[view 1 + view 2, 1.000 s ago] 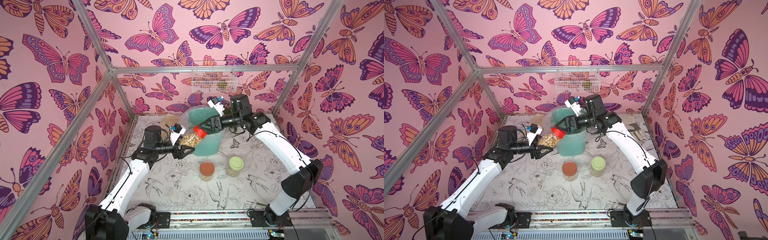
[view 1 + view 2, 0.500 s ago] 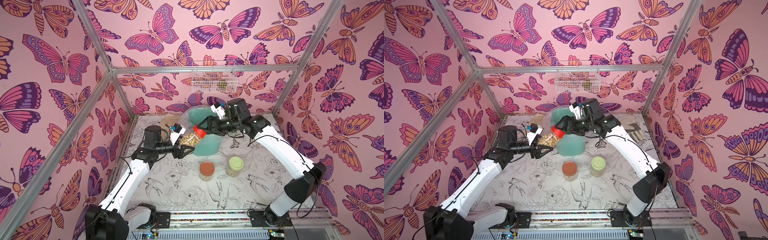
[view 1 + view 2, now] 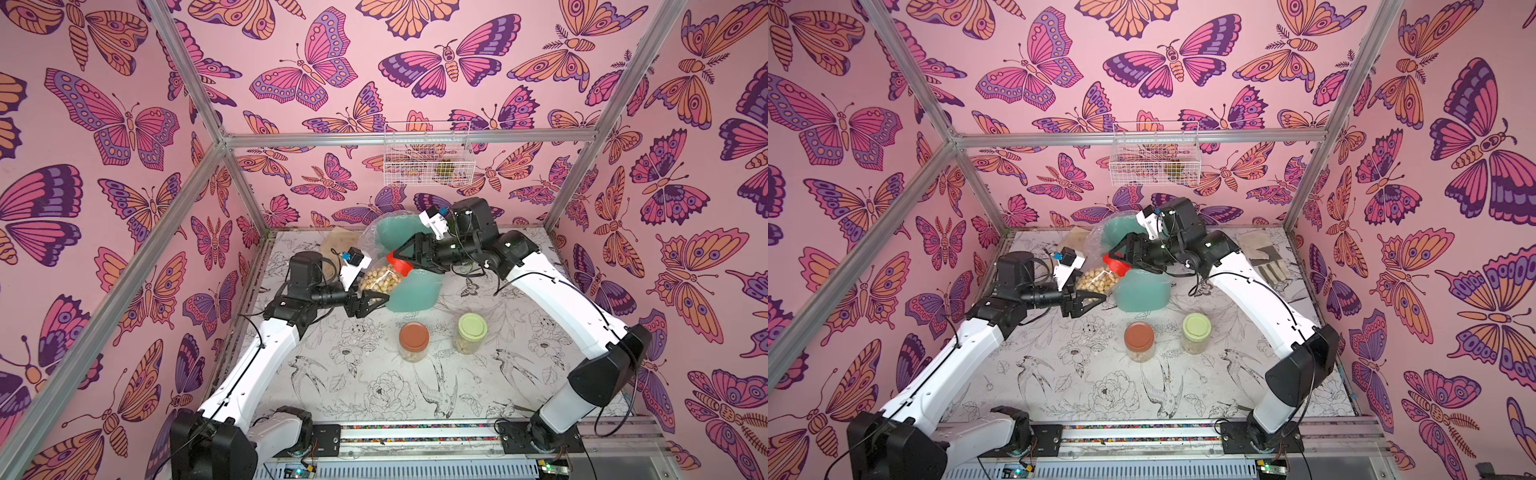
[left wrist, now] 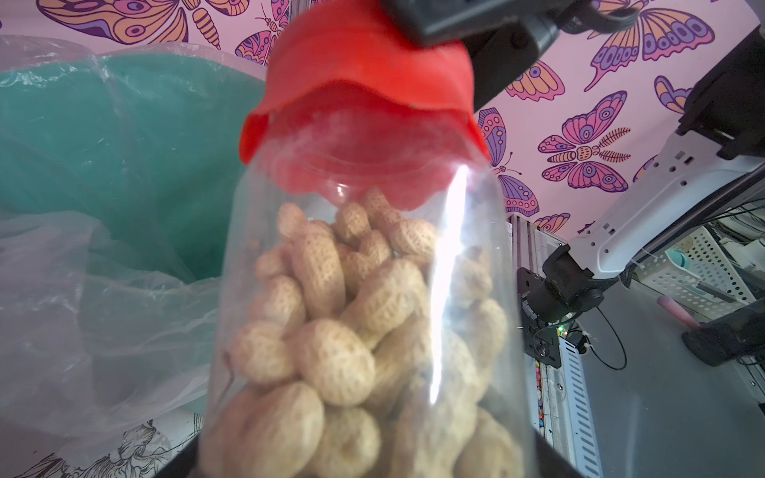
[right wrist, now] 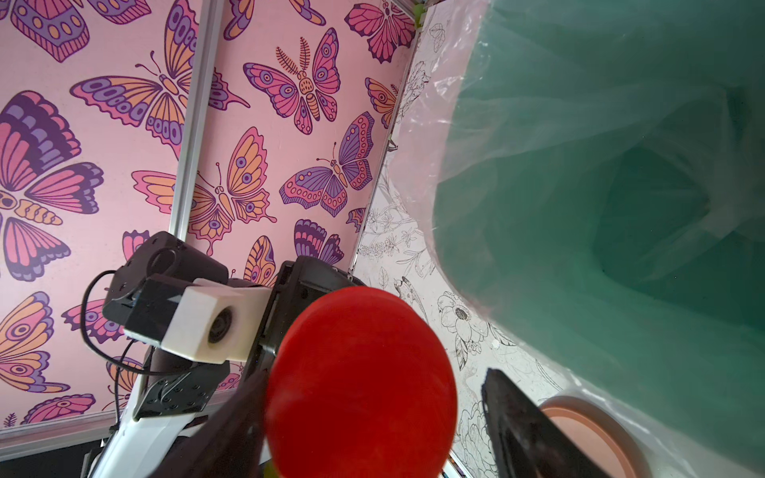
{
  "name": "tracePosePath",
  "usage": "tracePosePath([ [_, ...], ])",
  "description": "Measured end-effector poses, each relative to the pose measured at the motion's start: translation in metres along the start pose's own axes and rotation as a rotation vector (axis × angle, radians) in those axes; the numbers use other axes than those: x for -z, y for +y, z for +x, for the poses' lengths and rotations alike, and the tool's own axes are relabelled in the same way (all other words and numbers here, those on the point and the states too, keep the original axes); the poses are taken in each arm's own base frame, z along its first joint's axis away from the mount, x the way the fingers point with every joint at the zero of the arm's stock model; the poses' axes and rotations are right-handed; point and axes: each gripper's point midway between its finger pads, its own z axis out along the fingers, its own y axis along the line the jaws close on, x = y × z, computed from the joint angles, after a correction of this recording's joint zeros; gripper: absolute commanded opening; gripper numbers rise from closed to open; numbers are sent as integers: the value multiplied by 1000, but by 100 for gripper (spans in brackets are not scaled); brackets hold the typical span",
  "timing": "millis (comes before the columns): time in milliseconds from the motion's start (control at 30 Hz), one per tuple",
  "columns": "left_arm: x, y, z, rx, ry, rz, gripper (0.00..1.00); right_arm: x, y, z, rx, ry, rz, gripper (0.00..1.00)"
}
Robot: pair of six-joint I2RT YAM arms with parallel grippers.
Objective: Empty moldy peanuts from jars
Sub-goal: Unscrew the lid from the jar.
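Observation:
My left gripper (image 3: 370,300) is shut on the base of a clear jar (image 3: 376,281) of pale moldy peanuts (image 4: 331,356), held tilted in the air beside the teal bin (image 3: 411,291). The jar's red lid (image 3: 397,262) points at my right gripper (image 3: 401,259). That gripper is open with one finger on each side of the red lid (image 5: 360,385): one finger touches the lid and a gap shows at the other finger (image 5: 509,414). Two more jars stand upright on the table, one with a brown lid (image 3: 414,341) and one with a pale green lid (image 3: 471,332).
The teal bin (image 3: 1142,291) is lined with clear plastic and stands at the back middle. A white wire basket (image 3: 426,153) hangs on the back wall. A glove (image 3: 1264,257) lies at the back right, and a brown sheet (image 3: 338,241) at the back left.
My right gripper has turned at the jar's red lid, and its fingers now stand around it, closer together. The left arm and jar have stayed put.

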Motion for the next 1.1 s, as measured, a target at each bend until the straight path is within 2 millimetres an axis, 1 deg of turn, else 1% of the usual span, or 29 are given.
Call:
tracePosePath([
  [100, 0, 0, 0, 1, 0, 0, 0, 0, 3, 1, 3, 6, -12, 74],
  [200, 0, 0, 0, 3, 0, 0, 0, -1, 5, 2, 5, 11, -20, 73],
  [300, 0, 0, 0, 3, -1, 2, 0, -1, 5, 3, 5, 15, -25, 69],
  [400, 0, 0, 0, 2, -3, 2, 0, -1, 6, 3, 5, 18, -29, 57],
  [467, 0, 0, -1, 1, -4, 3, 0, -1, 7, 4, 9, 23, -37, 44],
  [500, 0, 0, -1, 0, -5, 2, 0, -1, 8, 4, 12, 23, -40, 40],
  [633, 1, 2, -1, 1, -6, -2, 0, 0, 8, 2, 70, 22, -47, 23],
  [667, 1, 2, 1, 13, 1, -7, 0, 2, 9, -1, 99, 14, -58, 20],
  [733, -1, 4, 4, 26, 7, -5, 0, 4, 18, -2, 170, 22, -114, 12],
  [800, -1, 4, 5, 30, 9, 0, 0, 6, 21, -3, 243, 22, -143, 7],
  [833, -1, 4, 5, 28, 8, -1, 0, 8, 21, -4, 277, 22, -156, 6],
  [900, -2, 4, 5, 30, 8, 1, 0, 12, 22, -5, 335, 27, -180, 7],
  [967, -2, 4, 5, 31, 8, 2, 0, 11, 24, -4, 379, 44, -195, 15],
  [1000, -2, 4, 5, 31, 9, 1, 0, 10, 25, -5, 400, 51, -202, 22],
  [1033, -2, 4, 5, 31, 9, 1, 0, 9, 27, -7, 418, 55, -208, 33],
  [1067, -2, 4, 5, 31, 9, 1, 0, 8, 28, -9, 424, 56, -211, 38],
  [1100, -2, 4, 5, 31, 9, 1, 0, 8, 28, -11, 427, 56, -214, 48],
])
